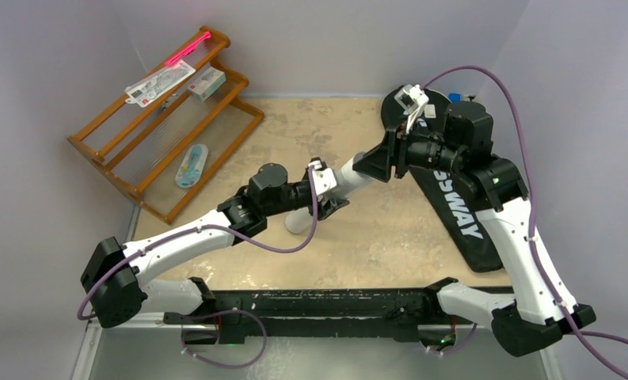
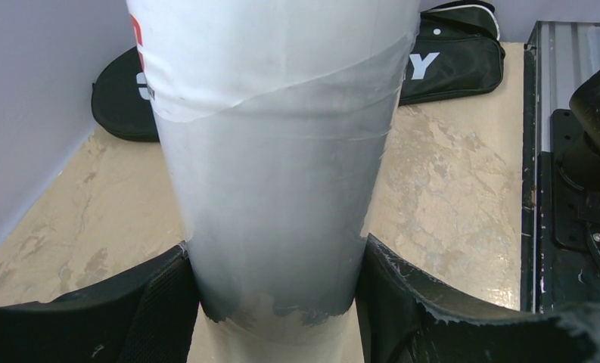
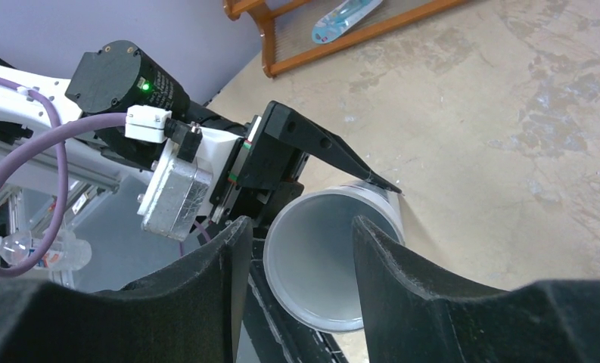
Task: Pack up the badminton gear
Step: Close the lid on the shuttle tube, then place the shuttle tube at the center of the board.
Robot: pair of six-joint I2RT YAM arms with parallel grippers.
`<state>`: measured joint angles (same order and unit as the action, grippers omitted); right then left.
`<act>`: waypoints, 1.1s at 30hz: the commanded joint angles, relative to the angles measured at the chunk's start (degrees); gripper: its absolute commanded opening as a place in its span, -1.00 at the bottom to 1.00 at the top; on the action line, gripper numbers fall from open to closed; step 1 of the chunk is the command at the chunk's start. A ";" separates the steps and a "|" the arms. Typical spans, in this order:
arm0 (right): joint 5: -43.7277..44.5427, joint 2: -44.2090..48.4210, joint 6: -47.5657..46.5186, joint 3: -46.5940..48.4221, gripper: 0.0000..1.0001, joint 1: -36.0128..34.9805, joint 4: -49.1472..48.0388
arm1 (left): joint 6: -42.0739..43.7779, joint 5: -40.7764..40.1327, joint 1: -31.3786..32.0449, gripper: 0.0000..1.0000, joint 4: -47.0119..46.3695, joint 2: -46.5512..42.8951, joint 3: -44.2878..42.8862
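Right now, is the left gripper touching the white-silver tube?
Touching. The left wrist view shows the left gripper with both fingers pressed against opposite sides of the white-silver tube, no gap on either side.

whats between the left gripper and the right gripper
The white-silver tube. The top view shows it clamped in the left gripper, with its open end reaching the open right gripper.

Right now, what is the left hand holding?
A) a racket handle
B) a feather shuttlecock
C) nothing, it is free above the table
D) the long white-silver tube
D: in the left wrist view the long white-silver tube fills the gap of the left hand, pressed from both sides.
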<state>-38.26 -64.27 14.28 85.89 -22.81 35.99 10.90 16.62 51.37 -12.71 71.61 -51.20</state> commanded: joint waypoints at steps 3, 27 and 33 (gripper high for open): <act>-2.36 -1.49 0.84 -3.03 0.07 -0.98 2.81 | -3.29 2.84 0.39 -0.07 -5.64 -1.21 -0.03; 21.77 17.26 -0.44 -14.85 0.54 -1.07 -11.19 | -28.14 -10.05 -13.50 -0.04 16.51 4.38 -13.02; 23.37 20.44 0.55 -26.91 0.54 -1.08 -17.38 | -37.43 -3.24 -20.32 0.05 24.74 16.80 -22.65</act>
<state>-18.20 -45.06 15.11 64.14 -23.68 24.16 -16.73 7.07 34.35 5.87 81.60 -66.43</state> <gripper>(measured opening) 0.769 0.629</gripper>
